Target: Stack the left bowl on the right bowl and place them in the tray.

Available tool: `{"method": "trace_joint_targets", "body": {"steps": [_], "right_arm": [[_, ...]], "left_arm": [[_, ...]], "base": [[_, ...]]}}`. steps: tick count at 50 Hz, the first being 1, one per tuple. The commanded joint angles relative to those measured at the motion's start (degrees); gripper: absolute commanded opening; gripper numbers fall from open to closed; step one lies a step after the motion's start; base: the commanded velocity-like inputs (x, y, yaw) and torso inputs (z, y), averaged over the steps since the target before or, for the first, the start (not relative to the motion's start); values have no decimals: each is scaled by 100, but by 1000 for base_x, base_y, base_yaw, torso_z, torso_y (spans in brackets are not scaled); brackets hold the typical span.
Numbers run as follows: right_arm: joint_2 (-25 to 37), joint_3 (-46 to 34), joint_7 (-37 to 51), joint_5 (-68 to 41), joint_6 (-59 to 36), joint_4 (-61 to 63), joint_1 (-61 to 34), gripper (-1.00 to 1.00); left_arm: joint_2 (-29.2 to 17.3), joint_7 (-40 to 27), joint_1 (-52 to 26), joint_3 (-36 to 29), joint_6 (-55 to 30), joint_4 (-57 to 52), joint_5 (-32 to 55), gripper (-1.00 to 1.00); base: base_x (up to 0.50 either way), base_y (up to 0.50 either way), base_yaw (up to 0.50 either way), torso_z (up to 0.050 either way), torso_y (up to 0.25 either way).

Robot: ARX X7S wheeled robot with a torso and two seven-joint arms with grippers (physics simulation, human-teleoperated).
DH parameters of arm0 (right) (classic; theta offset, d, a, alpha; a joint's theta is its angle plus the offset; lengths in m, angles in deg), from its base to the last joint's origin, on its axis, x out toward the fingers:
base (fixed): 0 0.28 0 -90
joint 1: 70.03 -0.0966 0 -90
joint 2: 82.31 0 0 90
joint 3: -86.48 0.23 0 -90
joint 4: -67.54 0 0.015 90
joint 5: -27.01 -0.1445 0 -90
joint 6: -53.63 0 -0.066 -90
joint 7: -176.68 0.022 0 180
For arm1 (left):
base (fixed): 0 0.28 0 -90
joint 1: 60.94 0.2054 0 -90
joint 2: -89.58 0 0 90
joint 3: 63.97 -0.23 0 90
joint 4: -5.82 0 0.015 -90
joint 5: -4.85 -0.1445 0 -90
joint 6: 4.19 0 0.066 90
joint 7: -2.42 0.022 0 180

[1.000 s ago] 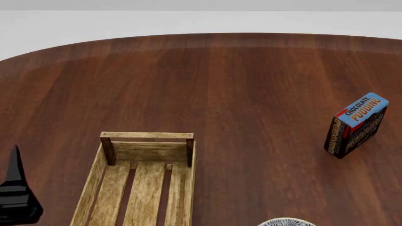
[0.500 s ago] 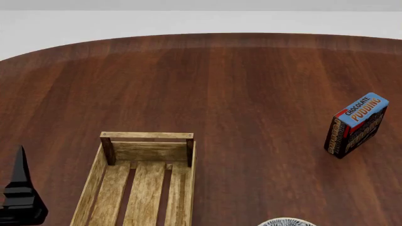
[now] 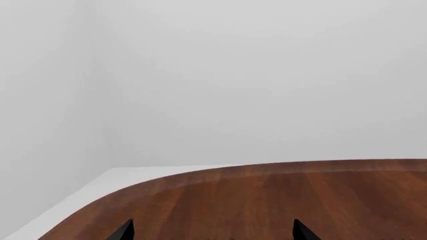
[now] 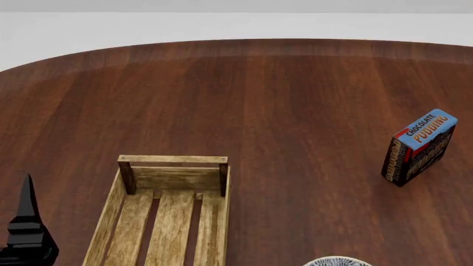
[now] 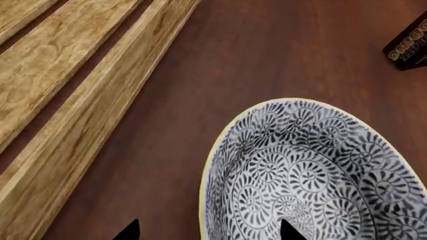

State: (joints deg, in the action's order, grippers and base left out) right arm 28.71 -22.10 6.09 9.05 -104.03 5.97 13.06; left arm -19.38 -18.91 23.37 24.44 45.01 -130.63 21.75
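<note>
The light-wood tray [image 4: 174,210] lies on the brown table at the lower left of the head view; its plank side also shows in the right wrist view [image 5: 87,115]. One bowl with a black-and-white swirl pattern [image 5: 313,175] fills the right wrist view, and only its rim peeks in at the head view's bottom edge [image 4: 336,261]. My right gripper [image 5: 208,231] is open, its two tips straddling the bowl's rim, one outside and one over the inside. My left gripper [image 3: 212,231] is open over bare table; it shows in the head view [image 4: 28,233] left of the tray. A second bowl is out of view.
A chocolate pudding box [image 4: 418,147] stands upright at the right of the table and shows at a corner of the right wrist view [image 5: 410,47]. The table's curved far edge [image 4: 236,41] meets a pale floor or wall.
My left gripper has shifted slightly to the right and down in the head view. The tray, box and bowl rim have not moved.
</note>
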Motion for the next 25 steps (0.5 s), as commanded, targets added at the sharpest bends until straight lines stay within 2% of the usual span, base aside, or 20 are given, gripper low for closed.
{"method": "trace_joint_targets", "body": {"steps": [1,25], "right_arm": [[-8,-85,-62,-4,138,-288,-27,100],[12,-237,-156,42,377,-907,-143,100]], "left_arm": [[-16,-29,-57,-31,-45,-15,27,100],[-41,-72,-39,-103,22,34,37,100]], "base": [[0,0,0,0,0],[0,0,0,0,0]]}}
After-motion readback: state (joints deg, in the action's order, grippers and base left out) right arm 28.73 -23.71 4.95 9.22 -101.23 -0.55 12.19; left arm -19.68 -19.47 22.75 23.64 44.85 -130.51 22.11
